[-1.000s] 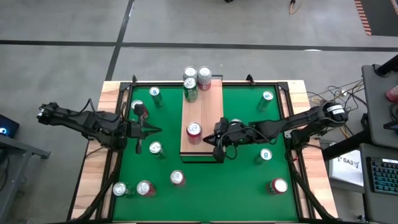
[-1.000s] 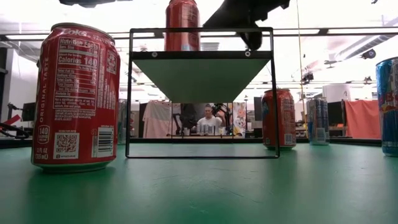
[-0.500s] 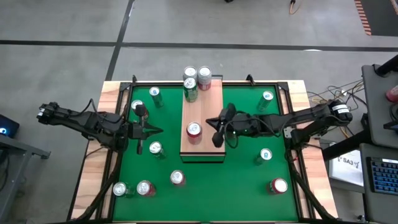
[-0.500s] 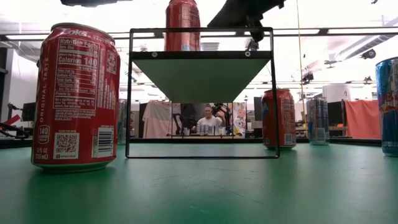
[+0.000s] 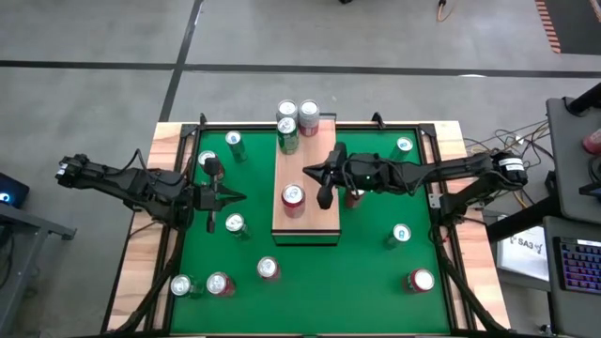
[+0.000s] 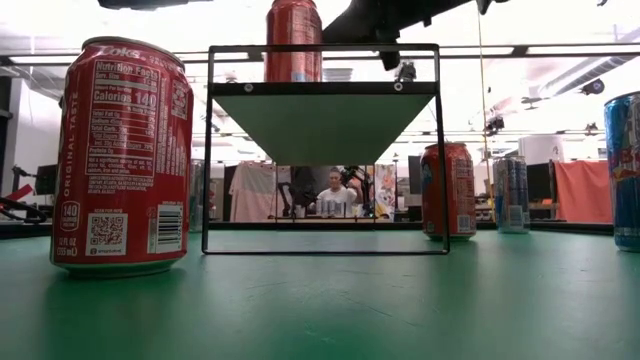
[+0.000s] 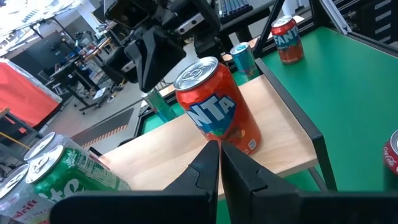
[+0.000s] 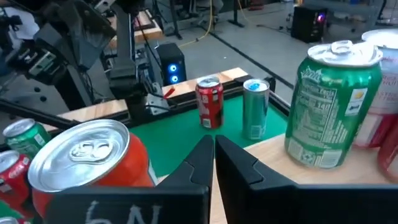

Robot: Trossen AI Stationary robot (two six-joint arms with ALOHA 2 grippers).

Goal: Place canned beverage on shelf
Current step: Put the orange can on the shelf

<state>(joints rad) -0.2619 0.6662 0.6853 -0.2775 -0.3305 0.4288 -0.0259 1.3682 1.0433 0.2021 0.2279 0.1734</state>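
The shelf [image 5: 305, 183] stands mid-table, an orange can [image 5: 294, 197] upright on it. My right claw [image 5: 324, 184], pressed together, hovers beside that can; my left claw [image 5: 228, 196], also pressed together, waits left of the shelf.

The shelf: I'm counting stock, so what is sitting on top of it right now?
The shelf carries four cans: an orange Fanta can near its front end, a green can, a red can and one more at the far end. The right gripper, shut, hovers beside the Fanta can.

Four cans [image 5: 293, 196] stand on the shelf [image 5: 305, 225]; ten more stand around it on the bench [image 5: 366, 272].
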